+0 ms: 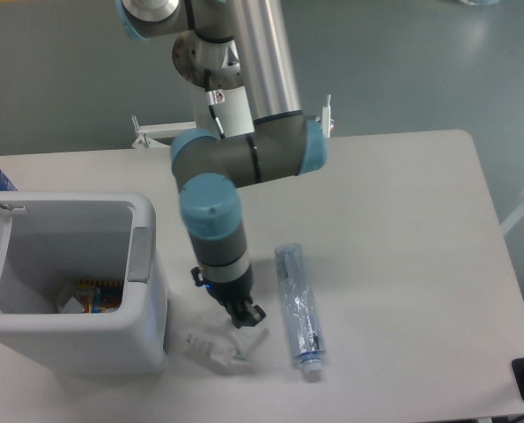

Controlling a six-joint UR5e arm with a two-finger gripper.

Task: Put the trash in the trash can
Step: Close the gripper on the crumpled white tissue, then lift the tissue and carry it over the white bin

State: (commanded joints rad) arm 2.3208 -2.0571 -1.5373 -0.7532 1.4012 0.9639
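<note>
The jaws [245, 315] point down right over the crumpled white plastic wrapper [217, 344] on the tabletop [402, 229]; I cannot tell how far apart they stand or whether they grip it. The flattened plastic bottle [298, 308] lies just beside, and the open-lidded trash can [77, 282] stands close by the wrapper's other side
</note>
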